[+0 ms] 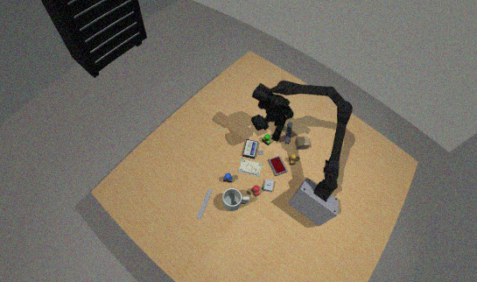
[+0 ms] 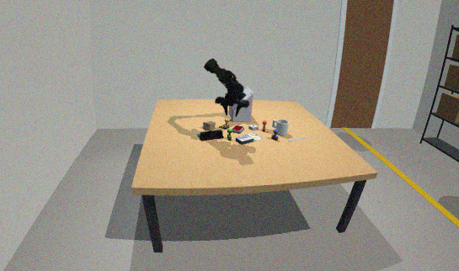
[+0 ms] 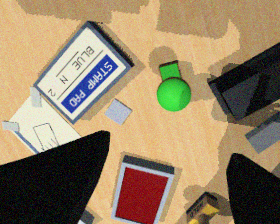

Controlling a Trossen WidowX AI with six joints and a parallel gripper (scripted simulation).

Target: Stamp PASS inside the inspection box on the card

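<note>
The green-knobbed stamp [image 1: 267,138] [image 2: 229,133] [image 3: 173,92] stands upright on the bench, free of the fingers. My gripper [image 1: 268,127] [image 2: 232,108] [image 3: 169,152] is open and empty and hangs well above the stamp. The red ink pad [image 1: 277,165] [image 2: 237,128] [image 3: 141,192] lies open just nearer the arm's base. The white card [image 1: 250,166] [image 2: 254,135] [image 3: 38,132] lies beside the pad. In the wrist view my left finger partly hides the card. I cannot make out what is in its box.
A blue-labelled stamp pad box [image 1: 250,148] [image 3: 84,72] lies next to the card. A yellow stamp [image 1: 293,158], a red stamp [image 1: 256,189], a blue stamp [image 1: 227,177], a mug [image 1: 231,198], a ruler [image 1: 204,203], a tan block [image 1: 302,141] and a dark bar [image 2: 210,135] crowd the bench.
</note>
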